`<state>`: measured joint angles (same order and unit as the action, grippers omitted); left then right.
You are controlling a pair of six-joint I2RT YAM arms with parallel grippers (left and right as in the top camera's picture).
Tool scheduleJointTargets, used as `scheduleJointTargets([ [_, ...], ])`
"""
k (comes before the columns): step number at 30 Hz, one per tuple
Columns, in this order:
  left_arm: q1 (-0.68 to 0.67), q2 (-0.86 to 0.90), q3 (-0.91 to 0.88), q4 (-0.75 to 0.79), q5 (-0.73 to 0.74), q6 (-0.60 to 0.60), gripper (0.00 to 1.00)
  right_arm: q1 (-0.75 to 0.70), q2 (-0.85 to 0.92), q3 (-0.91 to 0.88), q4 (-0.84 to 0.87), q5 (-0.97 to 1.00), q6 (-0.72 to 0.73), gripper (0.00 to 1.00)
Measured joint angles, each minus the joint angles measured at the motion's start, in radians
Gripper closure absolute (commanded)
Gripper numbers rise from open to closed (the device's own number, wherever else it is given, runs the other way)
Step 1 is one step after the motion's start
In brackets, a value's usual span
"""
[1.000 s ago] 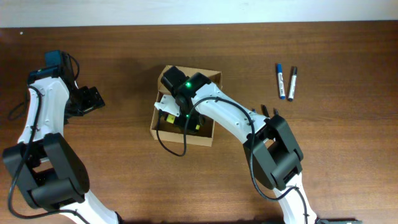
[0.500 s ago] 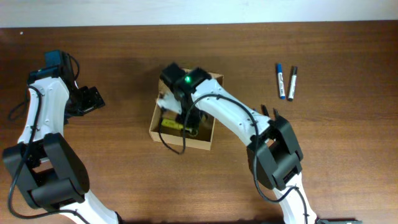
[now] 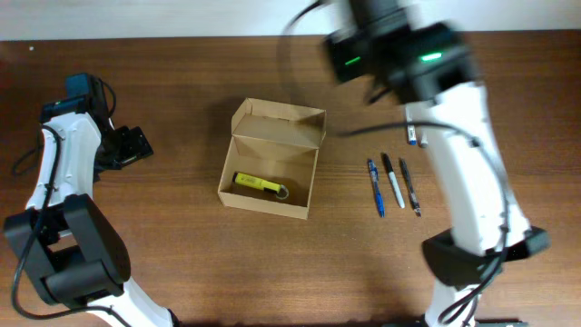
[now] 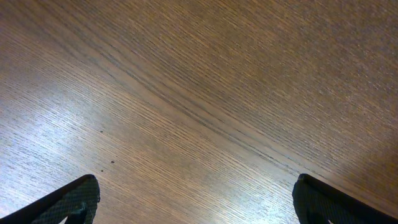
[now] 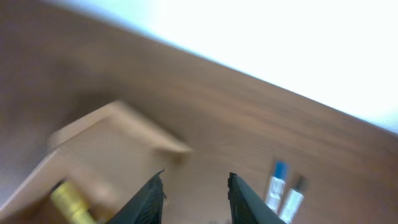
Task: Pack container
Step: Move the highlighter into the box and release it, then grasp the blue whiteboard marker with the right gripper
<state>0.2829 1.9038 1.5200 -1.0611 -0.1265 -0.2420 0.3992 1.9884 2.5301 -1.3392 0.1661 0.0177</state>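
Observation:
The container (image 3: 245, 195) is a tan cardboard box at the table's middle, with its flap lid (image 3: 277, 124) open at the far side. A yellow marker (image 3: 260, 184) lies inside. In the right wrist view the box (image 5: 93, 149) and the yellow marker (image 5: 69, 202) show blurred at lower left. My right gripper (image 5: 194, 176) is open and empty, raised high above the table right of the box. My right arm (image 3: 408, 54) is a blur in the overhead view. My left gripper (image 3: 136, 143) is far left; it (image 4: 196, 180) is open wide over bare wood.
Three pens (image 3: 392, 182) lie side by side right of the box. Two white markers (image 5: 283, 190) lie further back right, mostly hidden under my right arm in the overhead view. The table's far edge meets a white wall.
My right gripper has lifted up and away from the box, leaving the yellow marker inside. The three pens to the right are now uncovered. The left arm has not moved.

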Motion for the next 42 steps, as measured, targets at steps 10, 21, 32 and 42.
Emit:
scheduleJointTargets([
  [10, 0.0, 0.0, 0.0, 0.0, 0.0, 0.0, 0.0, -0.327, 0.229, -0.148, -0.018, -0.139, 0.137, 0.7],
  [21, 0.0, 0.0, 0.0, 0.0, 0.0, 0.0, 0.0, -0.421, 0.44, -0.225, 0.05, -0.165, 0.124, 0.53],
  [32, 0.0, 0.0, 0.0, 0.0, 0.0, 0.0, 0.0, -0.436, 0.489, -0.225, 0.092, -0.164, 0.076, 0.54],
  [42, 0.0, 0.0, 0.0, 0.0, 0.0, 0.0, 0.0, -0.436, 0.576, -0.245, 0.091, -0.164, 0.068, 0.74],
])
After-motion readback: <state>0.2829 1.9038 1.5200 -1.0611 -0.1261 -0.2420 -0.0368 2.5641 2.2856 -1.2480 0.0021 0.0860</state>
